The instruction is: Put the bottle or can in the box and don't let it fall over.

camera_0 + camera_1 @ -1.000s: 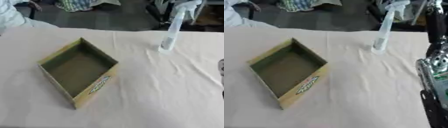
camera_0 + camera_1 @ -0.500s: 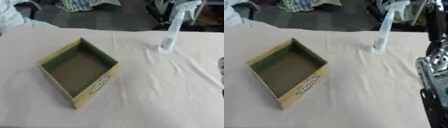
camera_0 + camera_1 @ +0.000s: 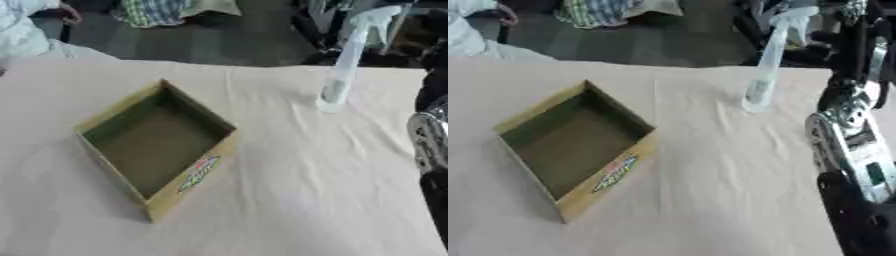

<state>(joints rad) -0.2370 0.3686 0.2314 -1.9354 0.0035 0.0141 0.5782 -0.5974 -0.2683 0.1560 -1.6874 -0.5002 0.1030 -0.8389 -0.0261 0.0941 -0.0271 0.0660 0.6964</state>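
Tall clear plastic spray bottle (image 3: 343, 75) standing far from the open brown cardboard box (image 3: 157, 145). Could tip easily if bumped up high. Right arm (image 3: 855, 150) alongside, hand seen, but cannot tell if spread.

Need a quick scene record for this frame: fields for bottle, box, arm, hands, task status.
bottle: clear spray bottle, upright on the far right of the table, untouched
box: open cardboard box, left of centre, set cornerwise, nothing inside, logo on its near right wall
surface: table under a pale, creased cloth
arm: right arm along the right edge, beside the bottle, not touching it
hands: right hand shows at the upper right, left hand in neither view
task status: not started; bottle stands outside the box
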